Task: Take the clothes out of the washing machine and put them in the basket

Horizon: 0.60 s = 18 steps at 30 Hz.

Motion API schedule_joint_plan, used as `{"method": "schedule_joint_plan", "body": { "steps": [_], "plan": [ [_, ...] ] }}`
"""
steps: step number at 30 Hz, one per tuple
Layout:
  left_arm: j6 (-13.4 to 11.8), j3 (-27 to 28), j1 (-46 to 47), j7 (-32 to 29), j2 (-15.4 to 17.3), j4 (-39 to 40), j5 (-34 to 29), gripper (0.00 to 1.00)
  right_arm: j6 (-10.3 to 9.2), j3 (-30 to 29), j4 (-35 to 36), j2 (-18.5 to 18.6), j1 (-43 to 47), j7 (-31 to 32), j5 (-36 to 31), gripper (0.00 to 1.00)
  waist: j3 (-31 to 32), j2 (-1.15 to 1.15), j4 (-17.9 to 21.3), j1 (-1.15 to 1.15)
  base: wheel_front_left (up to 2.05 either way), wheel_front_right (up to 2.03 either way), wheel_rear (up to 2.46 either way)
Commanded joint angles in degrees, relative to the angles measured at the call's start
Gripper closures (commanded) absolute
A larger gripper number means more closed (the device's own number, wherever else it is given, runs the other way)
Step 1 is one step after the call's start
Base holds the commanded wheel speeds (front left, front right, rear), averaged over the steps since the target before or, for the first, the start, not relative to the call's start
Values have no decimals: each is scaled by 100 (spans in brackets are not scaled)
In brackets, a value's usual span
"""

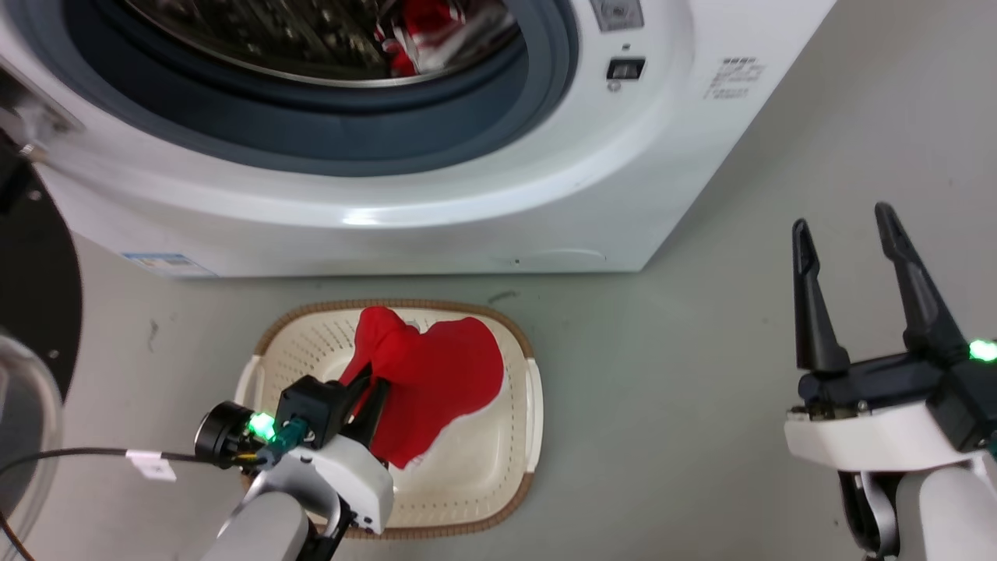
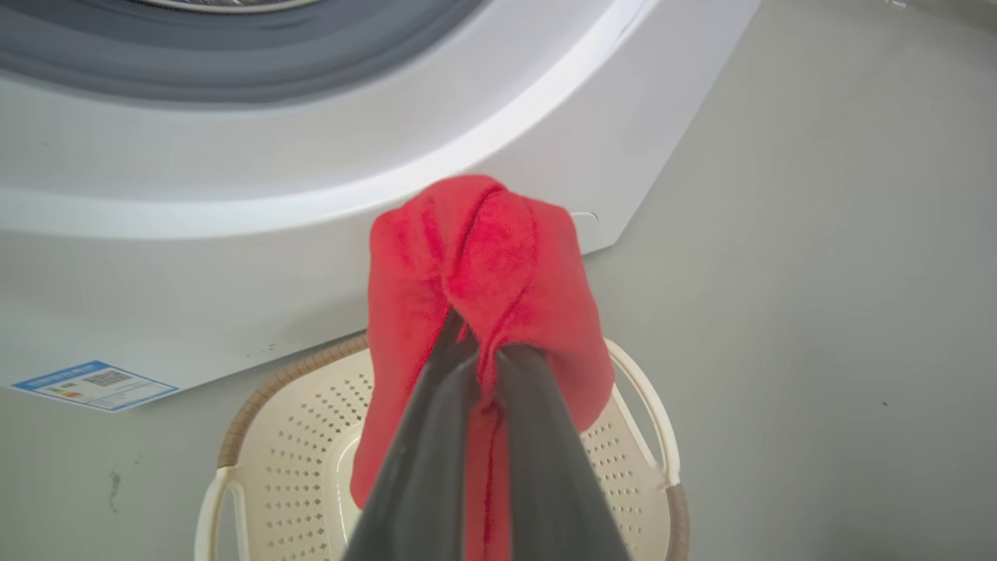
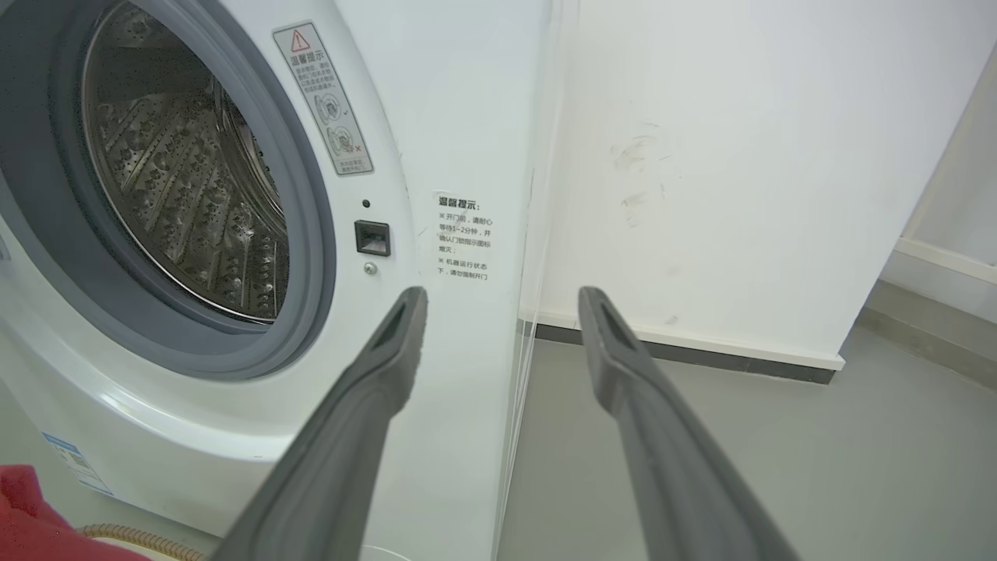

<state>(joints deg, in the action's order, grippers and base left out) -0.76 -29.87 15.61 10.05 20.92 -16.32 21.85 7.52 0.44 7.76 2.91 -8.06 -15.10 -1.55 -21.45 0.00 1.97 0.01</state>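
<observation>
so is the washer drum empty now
Not empty. A red and white garment lies inside the drum in the head view; the plain red garment hangs from the shut left gripper over the basket.

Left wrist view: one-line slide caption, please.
Left tool shut on the plain red garment, holding it over the cream basket in front of the washing machine.

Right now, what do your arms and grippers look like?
The left gripper and right gripper each have two long dark tapering fingers, a black base with a green light, a white wrist shell and pale grey forearm. A black cable with a white tag reaches the left wrist.
</observation>
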Motion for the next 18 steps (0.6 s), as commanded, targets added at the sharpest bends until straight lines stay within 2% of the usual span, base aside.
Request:
{"method": "schedule_joint_plan", "body": {
  "steps": [1,10,18],
  "plan": [
    [71,-20,212,104,-48,-298,-30,100,-6,-11,50,-6,-145,-10,6,0,-441,0,104,-1,0,0,0],
    [458,-321,1519,404,-587,-2803,-305,100,-6,-78,261,-5,-623,-11,81,0,-1479,0,282,-1,0,0,0],
    [611,-493,2538,379,-954,-4607,-368,100,-6,-209,411,-7,-920,-11,54,0,-2198,0,320,-1,0,0,0]
  ]
}}
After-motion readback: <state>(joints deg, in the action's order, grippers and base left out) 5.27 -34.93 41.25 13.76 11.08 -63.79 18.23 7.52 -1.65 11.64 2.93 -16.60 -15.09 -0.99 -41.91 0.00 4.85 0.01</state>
